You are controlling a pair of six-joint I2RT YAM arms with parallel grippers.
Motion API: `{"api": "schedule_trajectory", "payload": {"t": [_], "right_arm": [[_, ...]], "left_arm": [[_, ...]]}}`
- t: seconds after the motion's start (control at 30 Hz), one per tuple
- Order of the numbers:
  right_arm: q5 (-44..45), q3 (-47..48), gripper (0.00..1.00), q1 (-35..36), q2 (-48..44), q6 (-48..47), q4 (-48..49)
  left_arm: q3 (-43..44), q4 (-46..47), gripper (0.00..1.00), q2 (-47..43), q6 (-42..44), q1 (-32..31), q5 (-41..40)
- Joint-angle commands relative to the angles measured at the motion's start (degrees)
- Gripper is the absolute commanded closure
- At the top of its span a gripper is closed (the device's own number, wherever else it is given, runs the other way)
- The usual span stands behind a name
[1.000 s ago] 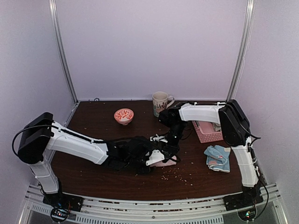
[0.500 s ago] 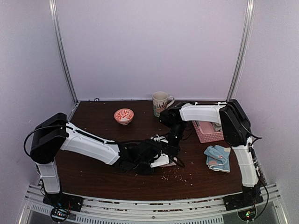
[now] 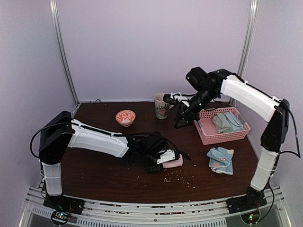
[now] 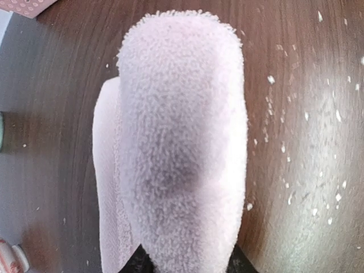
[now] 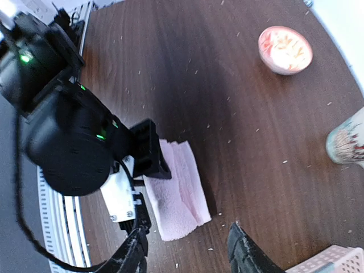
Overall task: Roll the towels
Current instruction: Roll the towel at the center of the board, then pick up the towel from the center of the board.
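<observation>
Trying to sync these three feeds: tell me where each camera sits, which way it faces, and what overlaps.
Top external: above and behind the bases, looking down at the table; the left gripper and right gripper both show.
Left wrist: behind the left gripper, aimed along it at the pink towel; only its fingertips show.
Right wrist: raised high, looking down past the right gripper's own fingers onto the left gripper.
Shared: all three show the pink towel.

A thick, fuzzy bundle of pale pink towel [image 4: 182,142] fills the middle of the view, lying on a dark brown wooden table [image 4: 307,68]. The left gripper [image 4: 187,264] shows only as 2 dark fingertips [image 4: 139,263] against the towel's sides. White crumbs [image 4: 284,148] speckle the table on its near side.
</observation>
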Motion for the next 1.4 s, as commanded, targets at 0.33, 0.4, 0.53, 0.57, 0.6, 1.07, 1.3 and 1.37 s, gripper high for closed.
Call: {"api": "schedule_trajectory", "payload": {"t": [0.33,0.4,0.53,0.57,0.6,1.07,1.3,1.37], "right_arm": [[-2.20,-9.26,0.49,3.27,-13.87,-3.26,3.21],[2.41,-13.00,0.51,5.53,-13.97,-5.01,3.63],[9.30,-24.75,0.53,10.07,-16.24,-5.74,11.52],[11.45,-27.27,0.52,11.37,-16.57,-5.82,13.62],[13.97,-29.33,0.52,12.62,-16.81,-5.79,15.84],[37.37,-44.38,0.41,18.25,-11.33,-5.81,41.62],[37.22,-45.43,0.39,18.21,-7.35,-9.87,46.41],[37.16,-45.44,0.37,18.21,-5.69,-10.69,46.94]], "left_arm": [[14.44,-17.89,0.67,15.64,-13.47,14.65,44.56],[15.34,-18.22,0.67,16.69,-14.83,15.81,46.10],[20.01,-22.71,0.70,20.87,-15.00,17.05,48.16],[20.69,-23.37,0.70,21.62,-14.93,17.21,48.74],[21.03,-23.59,0.71,22.10,-15.06,17.30,49.09],[20.98,-23.01,0.73,25.25,-15.71,18.49,52.74],[20.33,-22.39,0.73,25.78,-15.74,18.97,52.63],[20.33,-22.39,0.73,26.13,-15.78,19.11,52.70]]}}
